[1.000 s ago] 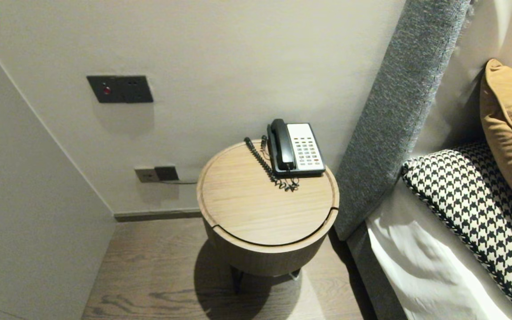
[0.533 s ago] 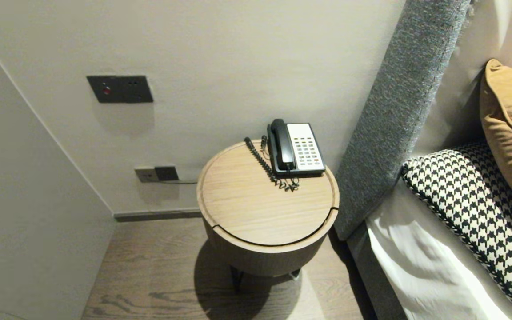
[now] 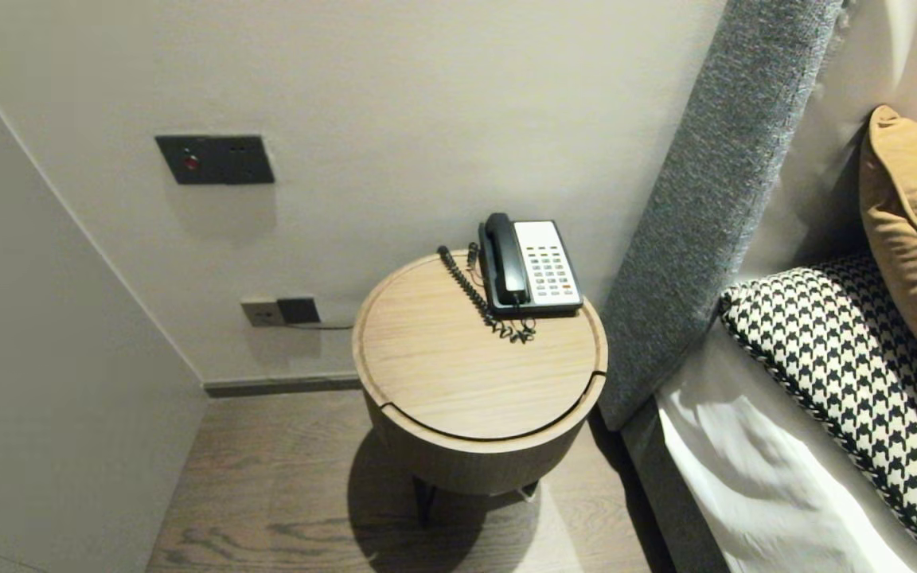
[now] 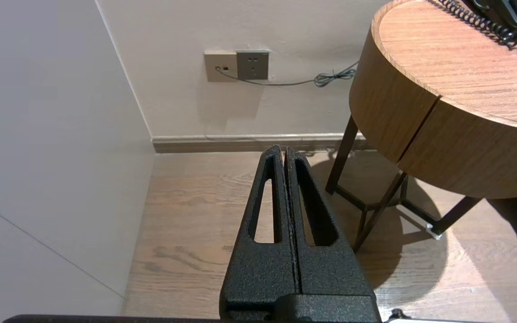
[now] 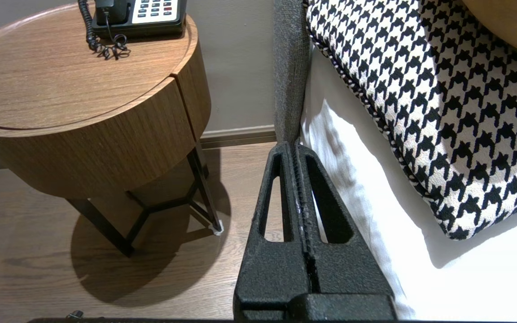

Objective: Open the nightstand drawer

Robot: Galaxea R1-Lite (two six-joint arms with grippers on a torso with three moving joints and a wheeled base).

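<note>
Nothing started yet imo: left hand (image 4: 284, 150) and right hand (image 5: 295, 146) both hang clenched and empty this side of the round counter (image 3: 442, 382), phone (image 3: 534, 267) sits at its far right, so I'd need a forward reach.

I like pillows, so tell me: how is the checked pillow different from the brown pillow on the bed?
The checked pillow has a black-and-white pattern; the brown pillow is plain. The checked pillow lies lower, on the white sheet; the brown pillow sits higher, behind it. Both rest near the grey headboard.
</note>
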